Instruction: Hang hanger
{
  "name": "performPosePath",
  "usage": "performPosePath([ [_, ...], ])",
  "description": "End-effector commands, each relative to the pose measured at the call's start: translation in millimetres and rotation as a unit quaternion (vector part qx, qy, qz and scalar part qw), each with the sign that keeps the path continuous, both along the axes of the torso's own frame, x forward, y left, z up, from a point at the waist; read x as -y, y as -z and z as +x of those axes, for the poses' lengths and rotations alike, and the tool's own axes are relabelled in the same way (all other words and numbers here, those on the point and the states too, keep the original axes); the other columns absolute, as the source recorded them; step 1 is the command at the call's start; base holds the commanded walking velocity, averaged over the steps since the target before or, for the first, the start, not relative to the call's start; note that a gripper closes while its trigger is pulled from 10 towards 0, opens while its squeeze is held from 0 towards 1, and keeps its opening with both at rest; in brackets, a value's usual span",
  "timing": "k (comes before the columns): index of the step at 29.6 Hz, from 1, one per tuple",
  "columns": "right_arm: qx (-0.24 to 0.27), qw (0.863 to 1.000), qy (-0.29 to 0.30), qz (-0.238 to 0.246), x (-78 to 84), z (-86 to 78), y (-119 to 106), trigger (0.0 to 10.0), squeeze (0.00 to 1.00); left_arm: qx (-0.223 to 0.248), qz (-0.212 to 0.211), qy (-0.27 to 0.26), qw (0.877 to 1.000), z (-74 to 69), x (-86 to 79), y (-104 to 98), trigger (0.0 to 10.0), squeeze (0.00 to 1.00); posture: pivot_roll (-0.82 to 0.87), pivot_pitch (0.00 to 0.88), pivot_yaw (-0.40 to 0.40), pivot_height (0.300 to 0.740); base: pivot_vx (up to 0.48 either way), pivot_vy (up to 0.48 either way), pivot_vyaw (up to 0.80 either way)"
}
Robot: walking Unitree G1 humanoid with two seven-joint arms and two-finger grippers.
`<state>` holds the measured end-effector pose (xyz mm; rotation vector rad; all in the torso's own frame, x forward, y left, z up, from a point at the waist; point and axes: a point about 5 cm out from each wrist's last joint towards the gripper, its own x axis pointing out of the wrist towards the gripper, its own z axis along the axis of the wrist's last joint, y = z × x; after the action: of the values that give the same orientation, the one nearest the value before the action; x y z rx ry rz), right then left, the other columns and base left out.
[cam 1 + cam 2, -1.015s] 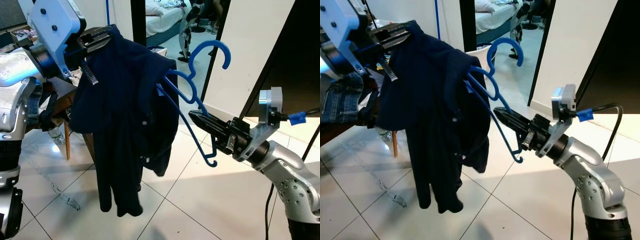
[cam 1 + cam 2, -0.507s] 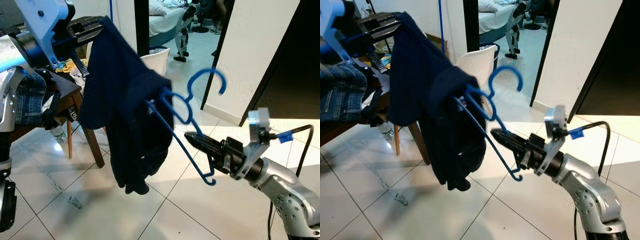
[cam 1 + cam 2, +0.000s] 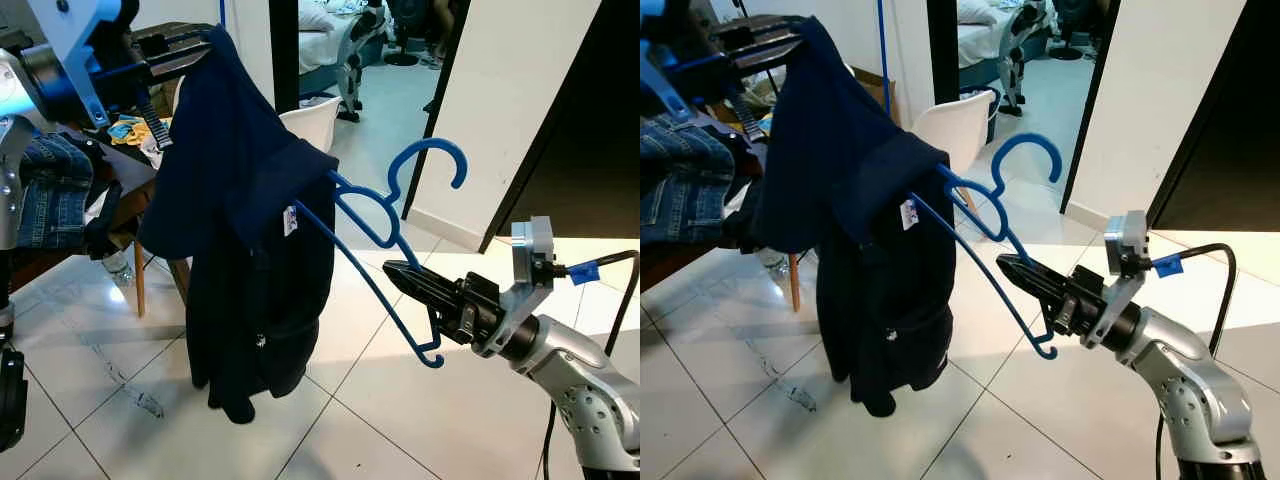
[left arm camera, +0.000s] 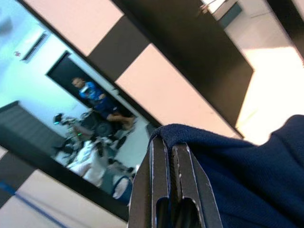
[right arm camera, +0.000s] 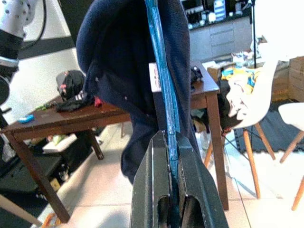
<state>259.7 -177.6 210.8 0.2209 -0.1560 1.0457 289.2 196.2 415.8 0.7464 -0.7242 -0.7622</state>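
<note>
Right gripper is clamped on the blue hanger, low on its frame, out in front of you over the tiled floor. Left gripper is pinched on the dark garment, held high. One hanger arm sits inside the cloth; garment looks half-threaded. No rail in view, so hanging is not yet done, likely well off.

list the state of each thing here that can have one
left pincer: shut on the dark garment, raised
right pincer: shut on the blue hanger
dark garment: draped, one shoulder on the hanger
blue hanger: tilted, hook free, not hung
white chair: upright
</note>
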Motion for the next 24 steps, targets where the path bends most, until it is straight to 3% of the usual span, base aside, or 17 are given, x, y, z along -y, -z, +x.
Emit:
performPosePath([
  [1, 0.016, 0.999, -0.016, 0.026, -7.3, -1.4, -6, 10.0, 0.00, 0.010, 0.006, 0.028, 1.000, -7.8, 7.5, -6, 0.0, 0.00, 0.08, 0.076, 0.029, 0.740, 0.000, 0.000, 0.00],
  [4, 0.030, 0.997, -0.035, 0.062, -13.4, -2.8, -15, 10.0, 0.00, -0.011, 0.018, 0.045, 0.999, -6.0, 14.2, 5, 0.0, 0.00, 0.07, 0.080, 0.033, 0.740, 0.000, 0.000, 0.00],
  [9, 0.037, 0.995, -0.041, 0.080, -13.0, -3.9, -19, 10.0, 0.00, -0.026, 0.029, 0.040, 0.998, -2.9, 12.4, 13, 0.0, 0.00, 0.07, 0.084, 0.033, 0.740, 0.000, 0.000, 0.00],
  [11, 0.043, 0.994, -0.034, 0.091, -7.4, -4.2, -23, 10.0, 0.00, -0.045, 0.043, 0.009, 0.998, 3.0, -0.4, 23, 0.0, 0.00, 0.07, 0.087, 0.034, 0.740, 0.000, 0.000, 0.00],
  [12, 0.046, 0.994, -0.030, 0.093, -4.8, -4.3, -25, 10.0, 0.00, -0.058, 0.051, -0.011, 0.997, 6.4, -10.0, 29, 1.3, 0.00, 0.07, 0.087, 0.034, 0.740, 0.000, 0.000, 0.00],
  [14, 0.048, 0.994, -0.029, 0.094, -3.3, -4.5, -25, 10.0, 0.00, -0.067, 0.057, -0.023, 0.996, 8.3, -16.2, 32, 1.3, 0.00, 0.07, 0.087, 0.034, 0.740, 0.000, 0.000, 0.00],
  [15, 0.049, 0.994, -0.027, 0.093, -1.7, -4.7, -26, 10.0, 0.00, -0.075, 0.060, -0.049, 0.994, 11.6, -26.9, 35, 2.7, 0.56, 0.07, 0.091, 0.034, 0.740, 0.000, 0.000, 0.00],
  [16, 0.050, 0.994, -0.024, 0.091, -0.2, -4.9, -26, 10.0, 0.00, -0.081, 0.058, -0.070, 0.993, 13.8, -36.5, 37, 3.6, 0.95, 0.07, 0.092, 0.033, 0.740, 0.000, 0.000, 0.00],
  [17, 0.050, 0.994, -0.023, 0.091, 1.2, -5.1, -27, 10.0, 0.00, -0.086, 0.054, -0.087, 0.991, 14.8, -43.7, 38, 4.7, 1.00, 0.07, 0.093, 0.032, 0.740, 0.000, 0.000, 0.00],
  [19, 0.050, 0.994, -0.023, 0.091, 1.2, -5.1, -27, 10.0, 0.00, -0.086, 0.054, -0.087, 0.991, 14.8, -43.7, 38, 4.7, 1.00, 0.07, 0.093, 0.032, 0.740, 0.000, 0.000, 0.00],
  [20, 0.051, 0.995, -0.021, 0.089, 2.9, -5.3, -27, 10.0, 0.00, -0.088, 0.050, -0.103, 0.989, 15.4, -50.2, 39, 6.9, 1.00, 0.07, 0.094, 0.031, 0.740, 0.000, 0.000, 0.00],
  [21, 0.051, 0.995, -0.021, 0.089, 2.9, -5.3, -27, 10.0, 0.00, -0.088, 0.050, -0.103, 0.989, 15.4, -50.2, 39, 6.9, 1.00, 0.07, 0.094, 0.031, 0.740, 0.000, 0.000, 0.00],
  [22, 0.051, 0.995, -0.019, 0.088, 4.9, -5.5, -28, 10.0, 0.00, -0.087, 0.045, -0.126, 0.987, 16.5, -57.0, 38, 10.0, 1.00, 0.07, 0.095, 0.030, 0.740, 0.000, 0.000, 0.00],
  [24, 0.052, 0.995, -0.019, 0.083, 6.6, -6.0, -29, 10.0, 0.00, -0.085, 0.039, -0.147, 0.985, 17.2, -63.8, 38, 10.0, 1.00, 0.07, 0.095, 0.029, 0.740, 0.000, 0.000, 0.00],
])
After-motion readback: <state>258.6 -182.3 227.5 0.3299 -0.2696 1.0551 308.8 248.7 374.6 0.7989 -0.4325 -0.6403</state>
